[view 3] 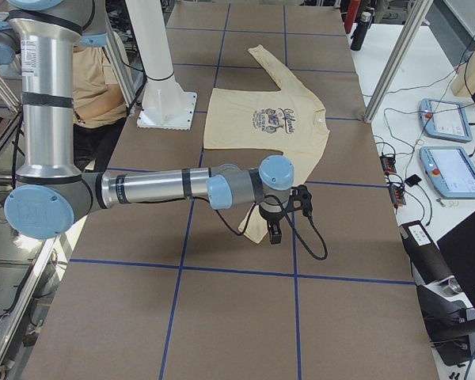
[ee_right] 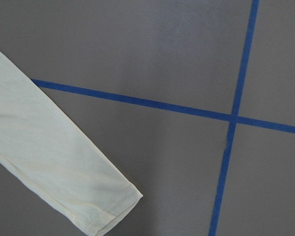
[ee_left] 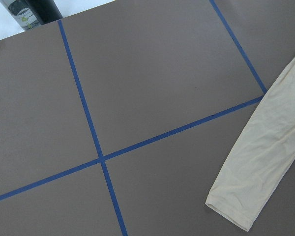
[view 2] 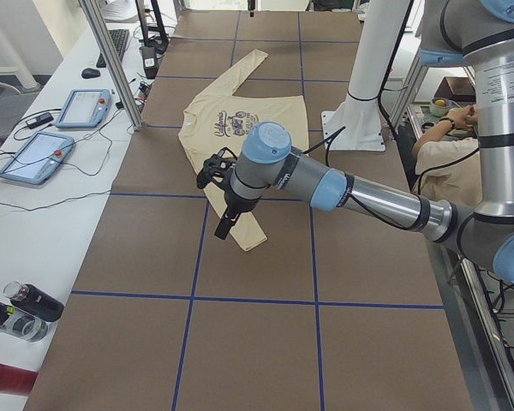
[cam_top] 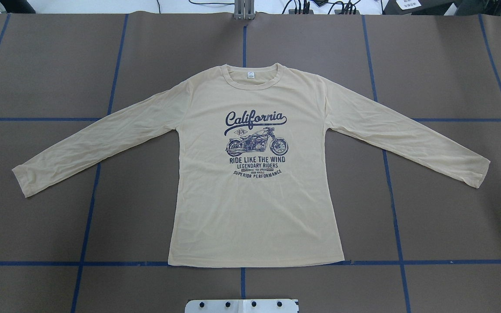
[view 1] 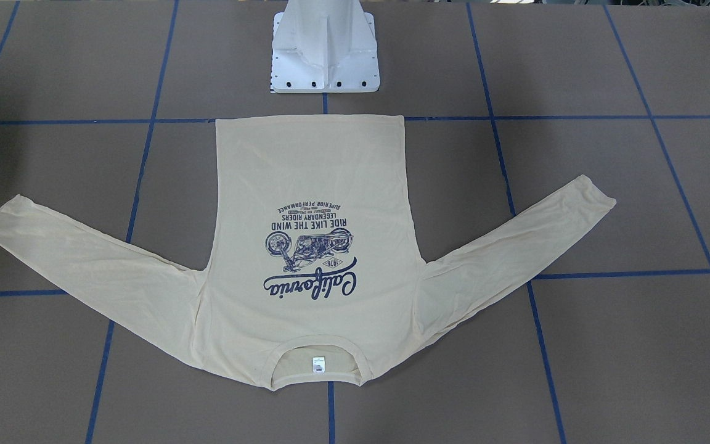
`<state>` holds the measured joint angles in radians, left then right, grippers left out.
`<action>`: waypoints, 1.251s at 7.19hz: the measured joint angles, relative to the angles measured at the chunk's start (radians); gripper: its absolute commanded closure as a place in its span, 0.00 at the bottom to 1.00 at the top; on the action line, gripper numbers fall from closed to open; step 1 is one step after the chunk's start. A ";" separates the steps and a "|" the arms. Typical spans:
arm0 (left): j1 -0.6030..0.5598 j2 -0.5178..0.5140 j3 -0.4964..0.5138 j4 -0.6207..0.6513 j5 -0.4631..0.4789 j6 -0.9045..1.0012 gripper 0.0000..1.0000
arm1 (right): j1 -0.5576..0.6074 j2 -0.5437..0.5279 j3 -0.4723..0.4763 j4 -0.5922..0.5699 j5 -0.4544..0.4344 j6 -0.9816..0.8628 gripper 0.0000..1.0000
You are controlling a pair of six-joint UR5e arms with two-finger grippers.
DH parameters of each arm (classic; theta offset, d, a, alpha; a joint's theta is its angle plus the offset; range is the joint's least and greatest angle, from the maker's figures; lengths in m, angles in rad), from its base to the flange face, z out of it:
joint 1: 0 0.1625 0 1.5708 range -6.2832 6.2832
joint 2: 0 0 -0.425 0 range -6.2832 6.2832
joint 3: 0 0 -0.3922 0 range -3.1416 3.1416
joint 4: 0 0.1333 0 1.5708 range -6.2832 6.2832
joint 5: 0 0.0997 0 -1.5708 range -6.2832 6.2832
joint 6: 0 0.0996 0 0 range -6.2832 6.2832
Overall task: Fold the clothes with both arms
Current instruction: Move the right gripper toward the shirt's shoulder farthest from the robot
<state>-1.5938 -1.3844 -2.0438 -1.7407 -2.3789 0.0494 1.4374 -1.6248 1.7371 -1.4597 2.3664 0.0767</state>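
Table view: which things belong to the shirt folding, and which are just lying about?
For the job: shirt, left arm, right arm.
Lying about: bottles, control tablets, keyboard, mouse, all on the side bench.

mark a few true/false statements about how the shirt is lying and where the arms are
1. The shirt lies spread flat with its print facing up. True.
2. Both sleeves are folded across the chest. False: the left sleeve and right sleeve stretch out to the sides.
3. The neck label shows inside the collar. True.
4. A gripper is pinching the hem. False: the hem lies free; the left gripper and right gripper hang out near the cuffs.
5. The hem is the edge nearest the white pedestal base. True.
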 measured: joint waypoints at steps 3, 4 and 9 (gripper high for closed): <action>0.000 0.041 0.101 -0.007 -0.006 0.003 0.00 | 0.002 -0.052 0.015 -0.013 -0.035 0.001 0.00; 0.000 0.043 0.139 -0.012 -0.007 0.003 0.00 | 0.002 -0.066 0.017 -0.011 -0.032 0.001 0.00; 0.003 0.044 0.185 -0.144 -0.011 0.005 0.00 | -0.048 -0.094 -0.027 0.033 0.076 0.088 0.00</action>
<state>-1.5913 -1.3402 -1.8588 -1.8851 -2.3897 0.0541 1.3889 -1.7189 1.7105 -1.4267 2.4425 0.1643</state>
